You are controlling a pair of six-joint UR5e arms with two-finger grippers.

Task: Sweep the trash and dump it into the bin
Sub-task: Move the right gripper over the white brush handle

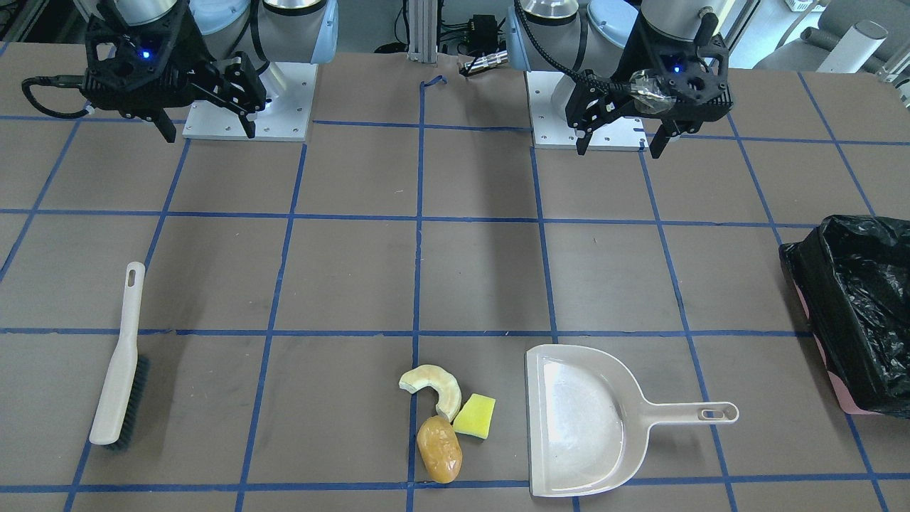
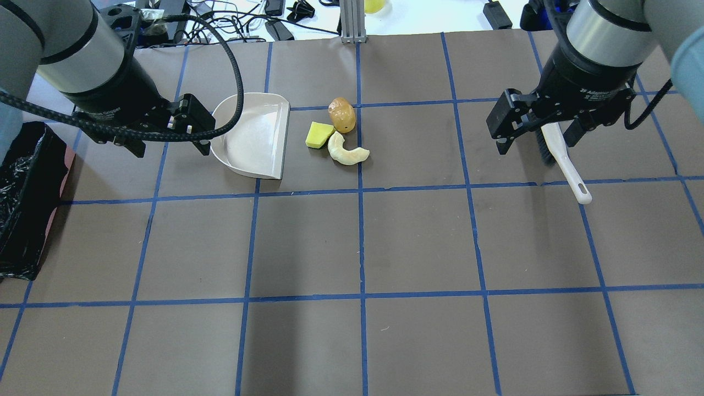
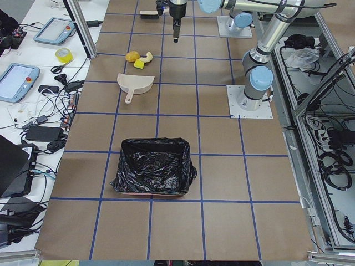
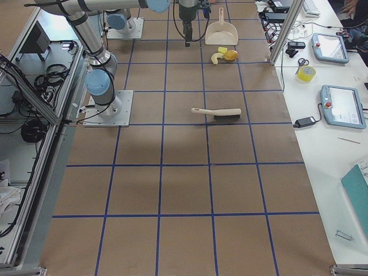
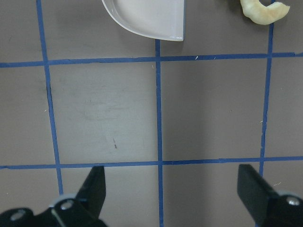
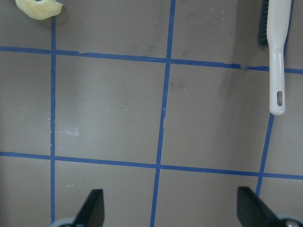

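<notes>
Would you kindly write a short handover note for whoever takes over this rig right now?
Left gripper: jaws open, empty, hanging above the table.
Right gripper: jaws open, empty, also raised.
Trash: crescent, wedge and lump lie clustered by the empty dustpan's mouth.
Brush lies on the right arm's side; bin at the left end.
Done: nothing.
Left: take brush and dustpan, sweep, dump.

Three trash pieces [image 1: 439, 449], one dustpan [image 1: 583, 419], one brush [image 1: 117, 370], one bin [image 1: 807, 277]
</notes>
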